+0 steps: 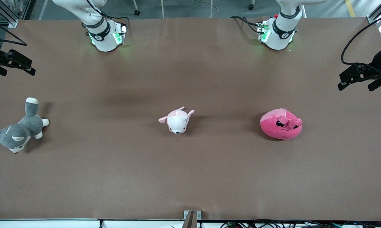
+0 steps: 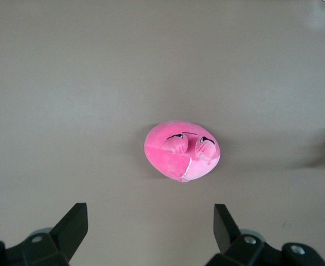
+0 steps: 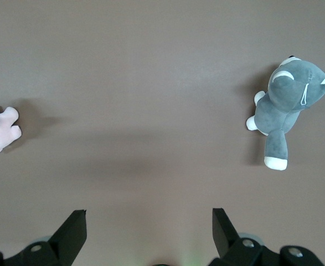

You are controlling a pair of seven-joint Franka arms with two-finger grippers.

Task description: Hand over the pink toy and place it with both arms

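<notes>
hanging wide and empty, left end effector (image 1: 358,83) and right end effector (image 1: 17,67) sit half-cropped; pink toy (image 1: 281,123) untouched

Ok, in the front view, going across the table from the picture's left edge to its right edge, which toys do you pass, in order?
Grey-and-white husky plush → pale pink-and-white puppy plush → pink toy. All three lie apart on the brown table, in a rough row.
</notes>
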